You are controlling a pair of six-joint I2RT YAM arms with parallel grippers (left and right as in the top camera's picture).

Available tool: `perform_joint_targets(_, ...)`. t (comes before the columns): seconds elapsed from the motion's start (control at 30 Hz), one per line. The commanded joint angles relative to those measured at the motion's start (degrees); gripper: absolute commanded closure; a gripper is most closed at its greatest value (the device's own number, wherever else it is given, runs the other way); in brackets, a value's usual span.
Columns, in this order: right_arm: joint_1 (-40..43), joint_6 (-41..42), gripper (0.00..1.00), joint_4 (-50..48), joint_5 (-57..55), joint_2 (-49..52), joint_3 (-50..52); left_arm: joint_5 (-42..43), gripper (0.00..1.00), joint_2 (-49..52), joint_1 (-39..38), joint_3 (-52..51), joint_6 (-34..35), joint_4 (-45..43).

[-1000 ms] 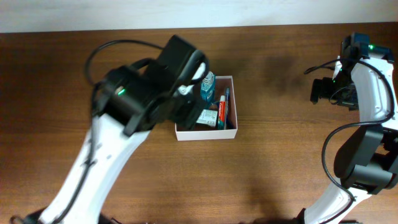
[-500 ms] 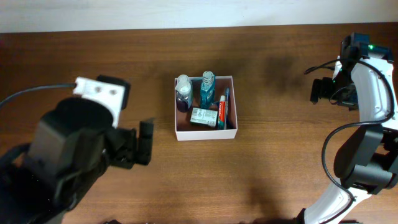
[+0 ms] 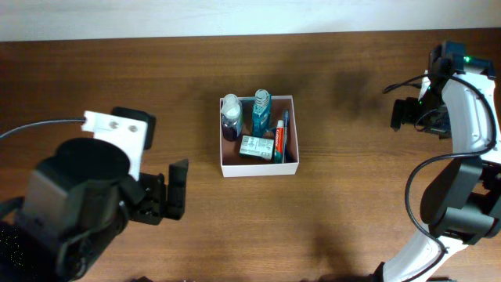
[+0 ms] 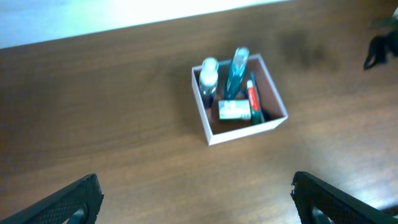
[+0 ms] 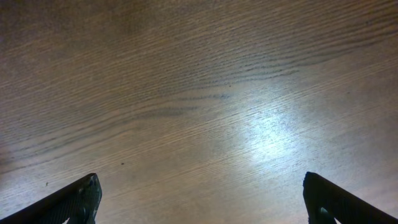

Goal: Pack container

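Your container (image 3: 259,170) sits mid-bench (image 3: 352,196), a little toward the far side, with toiletries (image 3: 256,147) inside. Your left hand (image 4: 196,199) hangs released at its near left, touching nothing. Your right hand (image 5: 202,199) is released too, over wood at the far right.

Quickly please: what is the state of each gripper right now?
The left gripper is open, holding nothing.
The right gripper is open, holding nothing.

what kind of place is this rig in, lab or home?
Probably a lab test bench, not a home: a wooden table, a left arm and right arm over it, and a white box of toiletries.
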State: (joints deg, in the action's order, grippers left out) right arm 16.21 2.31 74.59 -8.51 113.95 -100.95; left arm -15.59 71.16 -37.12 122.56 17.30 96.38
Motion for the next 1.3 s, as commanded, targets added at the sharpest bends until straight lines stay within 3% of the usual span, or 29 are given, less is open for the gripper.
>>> perform_joint_targets(0.0,0.3,-0.4,0.01,0.0,0.3,0.3,-0.9,0.8,0.01,-0.3,1.2,-5.8,-2.6,-1.5)
perform_joint_targets(0.2,0.3,-0.4,0.01,0.0,0.3,0.3,-0.9,2.6,0.01,-8.7,10.4,-27.5,-3.4,-19.5)
perform_joint_targets(0.47,0.3,-0.4,0.01,0.0,0.3,0.3,-0.9,16.5,0.01,-26.7,21.6,-66.8,-19.6,-58.9)
perform_joint_targets(0.7,0.3,-0.4,0.01,0.0,0.3,0.3,-0.9,19.3,0.01,-39.5,26.9,-90.9,-20.0,-86.1)
perform_joint_targets(0.97,0.3,-0.4,0.01,0.0,0.3,0.3,-0.9,24.8,0.01,-52.2,30.7,-107.1,-26.7,-101.9)
perform_joint_targets(1.27,0.3,-0.4,0.01,0.0,0.3,0.3,-0.9,24.8,0.01,-65.4,33.7,-115.0,-27.3,-103.3)
